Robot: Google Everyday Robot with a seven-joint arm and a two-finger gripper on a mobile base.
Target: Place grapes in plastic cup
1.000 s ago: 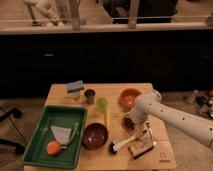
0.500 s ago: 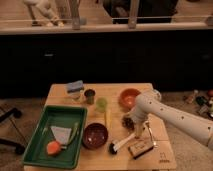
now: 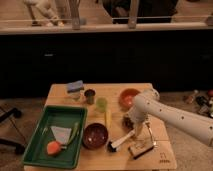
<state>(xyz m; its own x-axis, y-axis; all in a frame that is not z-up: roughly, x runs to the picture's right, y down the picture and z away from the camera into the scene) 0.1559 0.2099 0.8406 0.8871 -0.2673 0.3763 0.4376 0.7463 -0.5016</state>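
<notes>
The grapes [image 3: 128, 121] show as a small dark clump on the wooden table [image 3: 60, 95], right of centre, just below an orange bowl. The plastic cup [image 3: 101, 104] is light green and stands upright near the table's middle, left of the grapes. My white arm comes in from the right and bends down over the table. The gripper [image 3: 138, 134] hangs at its end, right beside the grapes and slightly lower right of them. Whether it touches the grapes is hidden by the wrist.
A dark cup [image 3: 90, 96] stands left of the green cup, with a blue sponge [image 3: 76, 86] behind it. There are also an orange bowl [image 3: 128, 97], a maroon bowl [image 3: 95, 135], a yellow stick-like item [image 3: 107, 118], a brush [image 3: 120, 142], and a wooden block [image 3: 141, 149]. A green tray [image 3: 37, 150] lies at the left.
</notes>
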